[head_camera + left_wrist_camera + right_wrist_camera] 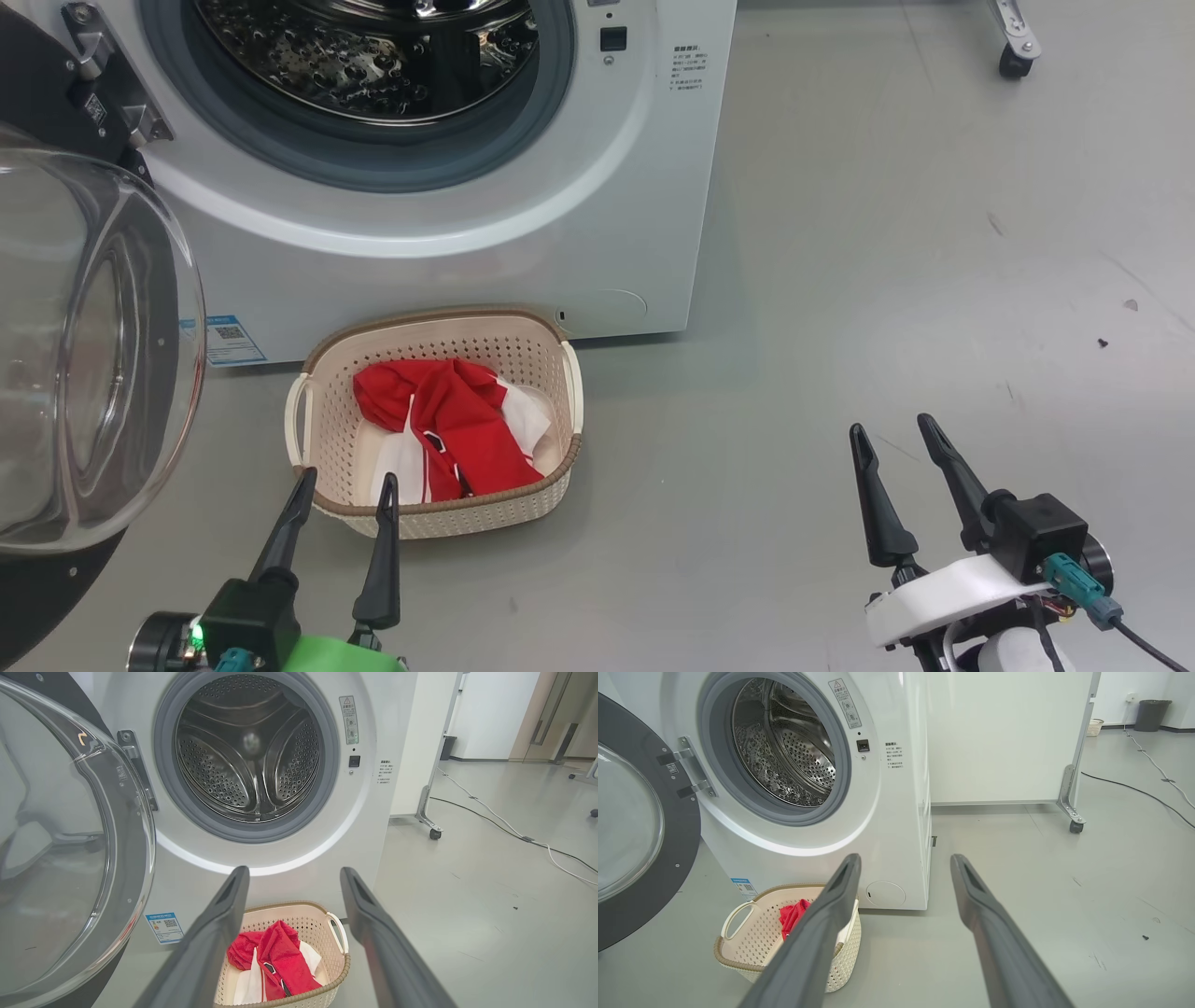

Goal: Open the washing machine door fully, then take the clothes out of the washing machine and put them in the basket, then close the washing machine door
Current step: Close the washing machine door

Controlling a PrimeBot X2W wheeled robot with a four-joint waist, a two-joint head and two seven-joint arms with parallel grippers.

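1. My left hand (pixel 348 476) holds nothing. Its two dark fingers are spread apart. In the head view their tips line up with the near rim of the basket (pixel 420 322), and I cannot tell whether they touch it.
2. My right hand (pixel 889 425) also holds nothing, with its fingers apart. It is over bare floor (pixel 840 280), well to the right of the basket.
3. The washing machine door (pixel 93 355) stands swung open on its hinge at my left. Its clear glass bowl bulges out from the black rim.
4. The washing machine (pixel 467 252) faces me, with the grey rubber ring around the steel drum (pixel 250 751). The drum's perforated wall and ribs are in plain sight.
5. The basket sits on the floor just in front of the washer, below the drum opening. It is to the right of the small blue label (pixel 229 341).
6. The clothes (pixel 457 420) lie inside the basket, crumpled red fabric with white panels and thin dark trim.
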